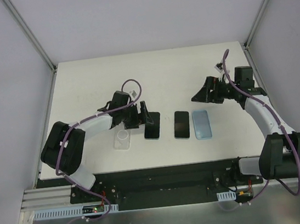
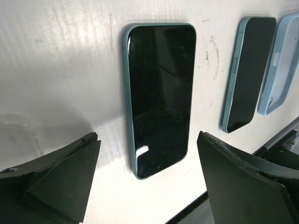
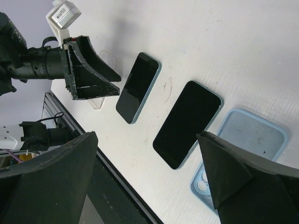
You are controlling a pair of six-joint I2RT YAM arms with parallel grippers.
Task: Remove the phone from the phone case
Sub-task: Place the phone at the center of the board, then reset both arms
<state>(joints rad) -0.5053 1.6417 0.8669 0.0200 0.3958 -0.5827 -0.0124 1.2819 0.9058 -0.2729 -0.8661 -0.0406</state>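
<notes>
Two dark-screened phones lie face up side by side on the white table: the left phone (image 1: 152,125) (image 2: 159,98) (image 3: 138,86) and the right phone (image 1: 181,124) (image 2: 247,70) (image 3: 187,123), both with teal edges. An empty light blue phone case (image 1: 202,124) (image 2: 280,65) (image 3: 247,149) lies right of them, and a clear case (image 1: 122,139) (image 3: 105,100) lies left of them. My left gripper (image 1: 144,115) (image 2: 148,137) is open and empty, just above the left phone's far end. My right gripper (image 1: 197,96) (image 3: 147,136) is open and empty, above and behind the blue case.
The table's near edge with a black rail (image 1: 158,171) (image 3: 107,177) runs close in front of the phones. White table surface (image 1: 162,77) extends behind the arms to the far wall.
</notes>
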